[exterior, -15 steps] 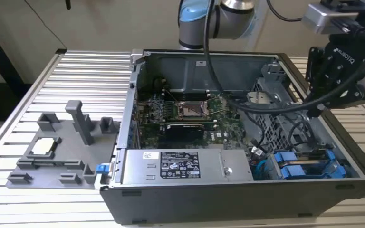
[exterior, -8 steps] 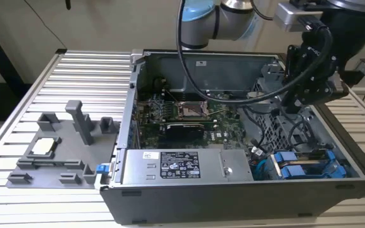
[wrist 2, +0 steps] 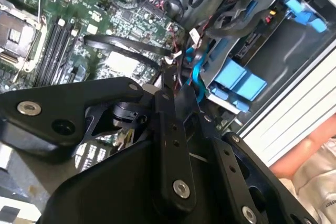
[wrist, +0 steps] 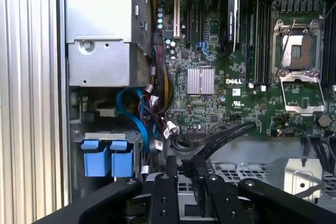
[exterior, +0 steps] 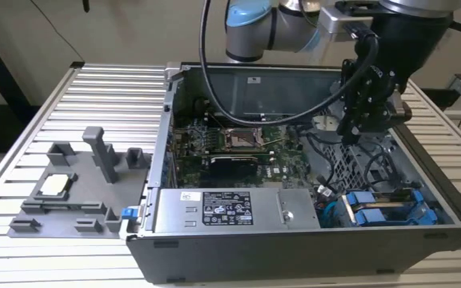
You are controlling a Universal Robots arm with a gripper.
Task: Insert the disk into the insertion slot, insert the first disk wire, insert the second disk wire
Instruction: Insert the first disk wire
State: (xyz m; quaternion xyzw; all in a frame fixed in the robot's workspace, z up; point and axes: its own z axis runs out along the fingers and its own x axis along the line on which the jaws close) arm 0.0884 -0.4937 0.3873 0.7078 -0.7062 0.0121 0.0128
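My tool (exterior: 357, 129) hanging inside the open computer case (exterior: 295, 255), released or clenched I cannot tell, the disk (exterior: 386, 210) below it, seated in the insertion slot (exterior: 440, 211), blue tabs showing.

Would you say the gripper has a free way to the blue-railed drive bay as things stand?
Probably yes: the gripper hangs over the open case near the drive bay, which is uncovered from above; the blue cable beside it might snag.

1 black-and-white sticker (exterior: 226, 207) on the long grey box (exterior: 301, 211), its small print unreadable. 1 white label (exterior: 254, 78) on the case's inner wall (exterior: 295, 90), also unreadable. White lettering (wrist: 234, 81) on the green motherboard (wrist: 210, 114).
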